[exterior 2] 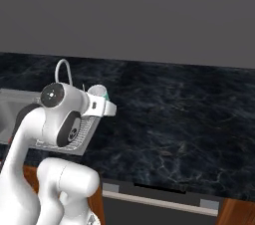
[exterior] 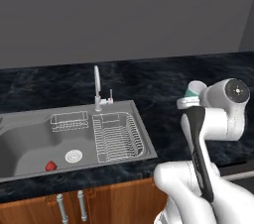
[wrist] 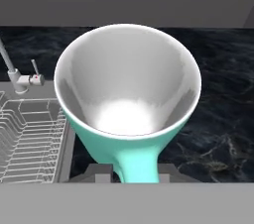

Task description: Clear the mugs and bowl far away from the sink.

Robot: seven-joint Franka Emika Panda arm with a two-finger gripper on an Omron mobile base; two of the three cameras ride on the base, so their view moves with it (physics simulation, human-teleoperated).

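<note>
A pale teal mug (wrist: 128, 84) with a white inside is held by its handle, its mouth towards the hand camera. My gripper (wrist: 133, 172) is shut on that handle, and the dark fingertips (wrist: 97, 170) show on either side of it. From the base the mug (exterior: 195, 89) hangs above the dark counter, right of the sink (exterior: 25, 141), with the gripper (exterior: 190, 101) just below it. The right base view has the mug (exterior 2: 99, 91) and gripper (exterior 2: 102, 104) near the sink's right end. The bowl is out of view.
The sink holds a wire basket (exterior: 69, 120), a ribbed draining rack (exterior: 117, 136), a round drain (exterior: 73, 156) and a small red thing (exterior: 50, 166). A faucet (exterior: 97, 86) stands behind it. Dark marble counter (exterior 2: 184, 119) stretches to the right; wooden cabinet doors (exterior: 99, 203) run below.
</note>
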